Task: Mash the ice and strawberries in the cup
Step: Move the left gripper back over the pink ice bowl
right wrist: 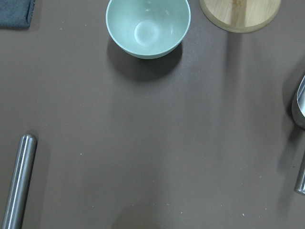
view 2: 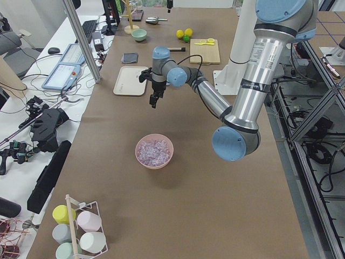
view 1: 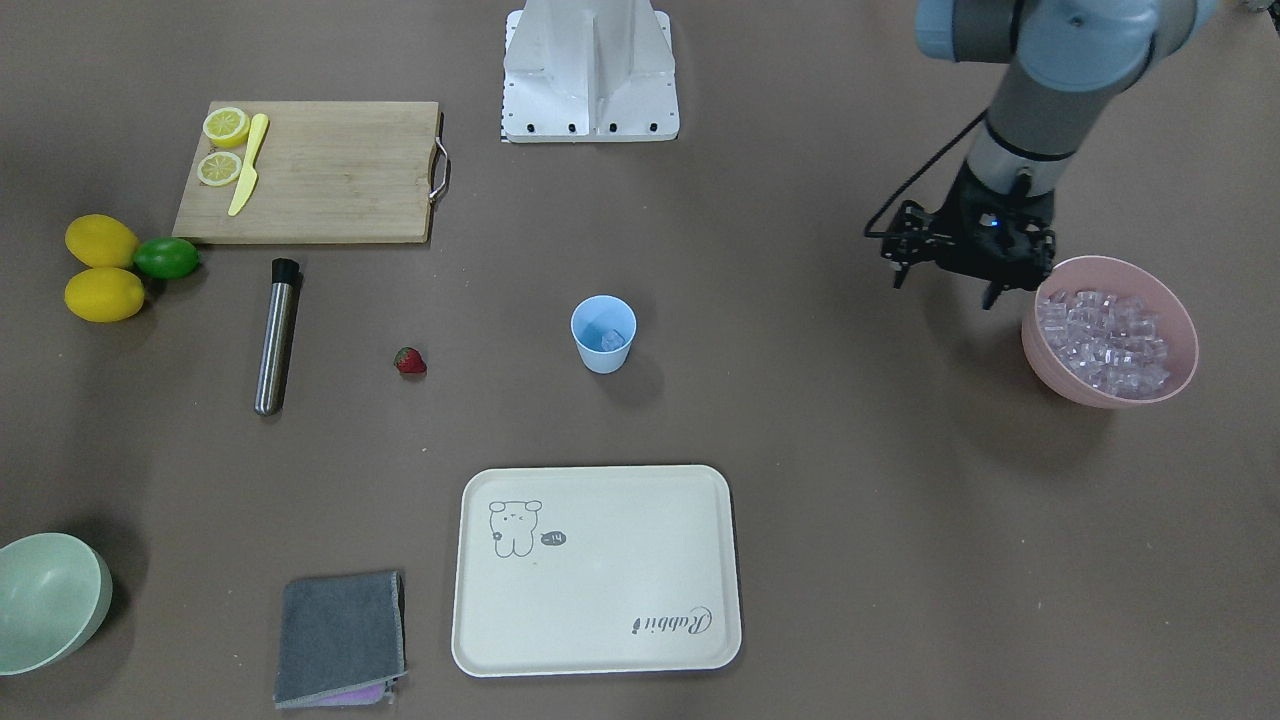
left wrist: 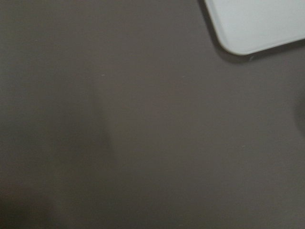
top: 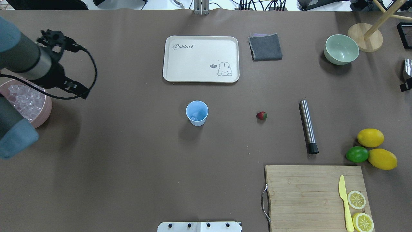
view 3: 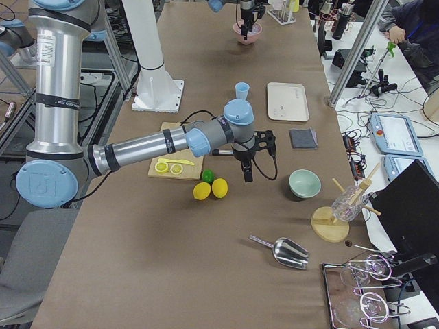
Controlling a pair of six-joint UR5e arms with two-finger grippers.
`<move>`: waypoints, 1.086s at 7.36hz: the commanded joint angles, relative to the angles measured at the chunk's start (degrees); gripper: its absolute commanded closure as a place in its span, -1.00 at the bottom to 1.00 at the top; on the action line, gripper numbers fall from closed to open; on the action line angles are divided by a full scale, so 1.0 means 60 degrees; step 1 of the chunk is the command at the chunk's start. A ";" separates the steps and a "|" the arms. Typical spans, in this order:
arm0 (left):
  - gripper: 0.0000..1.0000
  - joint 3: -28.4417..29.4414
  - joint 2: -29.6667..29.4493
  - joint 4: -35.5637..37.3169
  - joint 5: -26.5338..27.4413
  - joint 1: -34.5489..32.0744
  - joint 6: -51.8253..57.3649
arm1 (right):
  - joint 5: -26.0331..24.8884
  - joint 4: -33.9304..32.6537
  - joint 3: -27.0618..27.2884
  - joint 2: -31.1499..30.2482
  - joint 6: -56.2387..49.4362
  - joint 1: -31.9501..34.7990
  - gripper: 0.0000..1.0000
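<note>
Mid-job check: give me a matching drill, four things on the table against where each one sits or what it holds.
Things:
1. light-blue plastic cup
2. small red strawberry
3. pink bowl
4. yellow plastic knife

Places or states:
A. on the wooden cutting board
B. heaped with clear ice cubes
C. on bare table, between cup and steel rod
D. mid-table, some ice inside

Pairs: 1-D, 2-C, 3-B, 4-A

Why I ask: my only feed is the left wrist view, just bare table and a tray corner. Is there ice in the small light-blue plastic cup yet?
Observer: Yes, the front view shows clear ice inside the cup.
Operator: And the strawberry?
Observer: The small red strawberry lies on the table, apart from the cup.
Operator: Is my gripper holding anything?
Observer: No, the left gripper is open and empty.
</note>
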 commanded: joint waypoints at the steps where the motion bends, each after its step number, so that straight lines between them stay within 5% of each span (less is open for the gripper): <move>1: -0.98 0.0124 0.1569 -0.0677 -0.0531 -0.1194 0.2229 | 0.0002 0.0019 0.0000 -0.0016 -0.0013 0.0000 -1.00; 3: -0.98 0.0781 0.2715 -0.2506 -0.0989 -0.1594 0.2894 | 0.0002 0.0019 0.0000 -0.0016 -0.0013 0.0000 -1.00; 6: -0.96 0.2171 0.2865 -0.4425 -0.0990 -0.1638 0.3756 | 0.0002 0.0033 0.0014 -0.0016 -0.0028 0.0000 -1.00; 7: -0.88 0.2481 0.2778 -0.4418 -0.0990 -0.1783 0.5239 | -0.0012 0.0150 0.0000 -0.0016 -0.0013 0.0000 -1.00; 8: -0.57 0.2542 0.2763 -0.4447 -0.1004 -0.1886 0.5863 | 0.0002 0.0151 0.0000 -0.0016 -0.0013 0.0000 -1.00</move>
